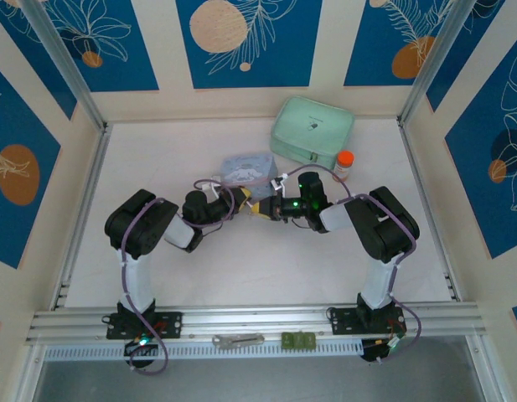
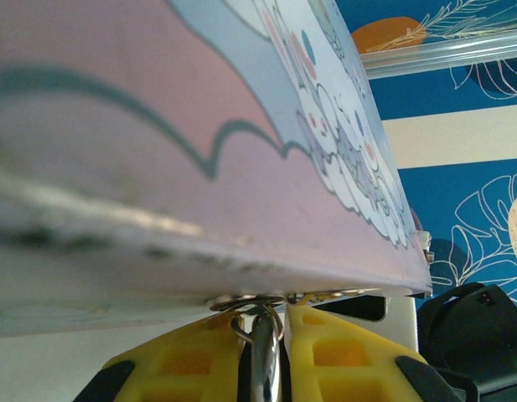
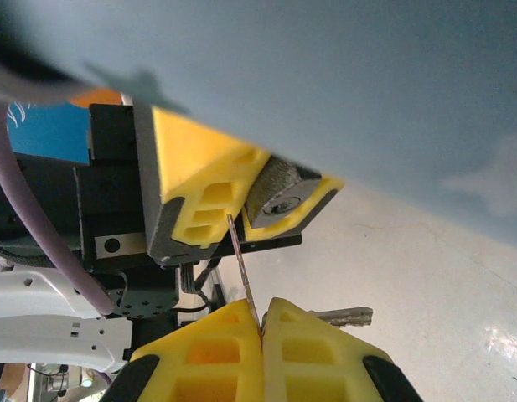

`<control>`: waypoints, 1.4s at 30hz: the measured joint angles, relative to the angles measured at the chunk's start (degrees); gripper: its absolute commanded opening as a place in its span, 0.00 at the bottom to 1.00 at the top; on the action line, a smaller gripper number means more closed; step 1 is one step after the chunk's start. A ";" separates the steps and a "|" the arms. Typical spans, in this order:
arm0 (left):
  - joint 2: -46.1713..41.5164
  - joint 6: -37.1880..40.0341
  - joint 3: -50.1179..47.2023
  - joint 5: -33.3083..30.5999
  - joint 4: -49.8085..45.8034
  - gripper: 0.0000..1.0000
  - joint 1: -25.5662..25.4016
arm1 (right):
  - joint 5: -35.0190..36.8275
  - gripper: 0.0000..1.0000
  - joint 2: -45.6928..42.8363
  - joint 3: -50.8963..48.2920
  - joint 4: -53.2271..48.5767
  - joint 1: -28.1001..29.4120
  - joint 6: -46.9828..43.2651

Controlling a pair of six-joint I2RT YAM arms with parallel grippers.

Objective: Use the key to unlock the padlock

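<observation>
Both grippers meet at mid-table, just in front of the pale blue tin [image 1: 245, 167]. My left gripper [image 1: 246, 195] is shut on the padlock [image 3: 279, 191], a small dark round body with its keyhole end facing the right wrist camera. In the left wrist view the padlock [image 2: 263, 360] shows as a silvery piece between the yellow fingers [image 2: 183, 360], with thin wire loops at the tin's lower edge [image 2: 241, 276]. My right gripper [image 3: 261, 316] is shut on the key [image 3: 241, 268], seen edge-on. Its tip reaches the left gripper's fingers [image 3: 199, 167], beside the padlock.
A second key [image 3: 342, 316] sticks out sideways beside the right fingers. A mint green pouch [image 1: 311, 130] stands behind the tin, and an orange-capped bottle [image 1: 344, 163] to the right of the tin. A silver wrench-like tool [image 1: 239, 340] and a green block [image 1: 298, 339] lie on the front rail.
</observation>
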 measured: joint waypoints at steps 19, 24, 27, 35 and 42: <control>0.00 -0.02 -0.11 -0.02 0.00 0.00 -0.13 | 0.94 0.00 -0.02 -3.82 0.28 -0.55 0.00; 0.00 -0.02 -0.11 -0.02 0.00 0.00 -0.13 | 0.94 0.00 -0.02 -3.78 0.96 -0.55 0.00; 0.00 -0.02 -0.24 -0.02 0.02 0.00 -0.15 | 0.92 0.00 -0.02 -3.45 0.96 -0.52 0.02; -0.02 -0.04 -0.74 0.00 0.00 0.00 -0.20 | 0.92 0.00 -0.02 -0.52 1.29 -0.52 0.04; -0.24 -0.04 -0.87 -0.02 0.00 0.00 -0.20 | 0.90 0.00 1.14 0.33 1.70 -0.42 0.07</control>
